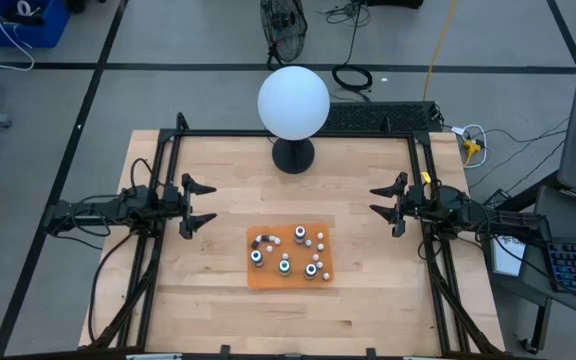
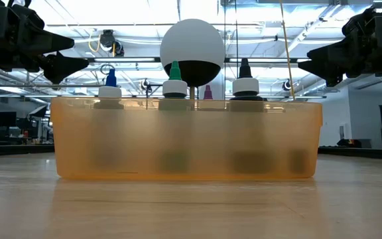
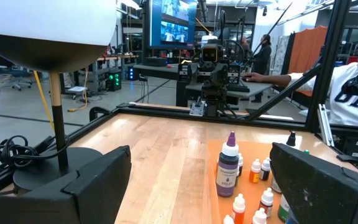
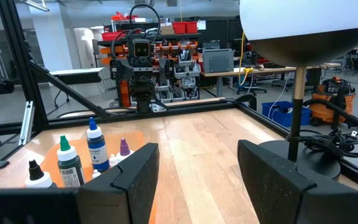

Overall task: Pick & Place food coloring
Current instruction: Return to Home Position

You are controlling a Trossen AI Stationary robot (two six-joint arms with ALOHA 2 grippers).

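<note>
Nothing could be read in full. Beyond the table's [image 3: 160, 149] far edge, a person's white shirt [image 3: 352, 93] carried large dark letters, partly hidden and not legible. The label on the purple food coloring bottle [image 3: 227, 169] was too small to read, and the distant screen [image 3: 178, 28] showed nothing legible.

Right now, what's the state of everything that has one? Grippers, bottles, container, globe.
orange container: on the table, no lid, holding the bottles.
food coloring bottles: capped, mostly upright, inside the orange container.
left gripper: open, empty, raised left of the orange container.
right gripper: open, empty, raised right of the orange container.
white globe: upright, behind the orange container.
</note>
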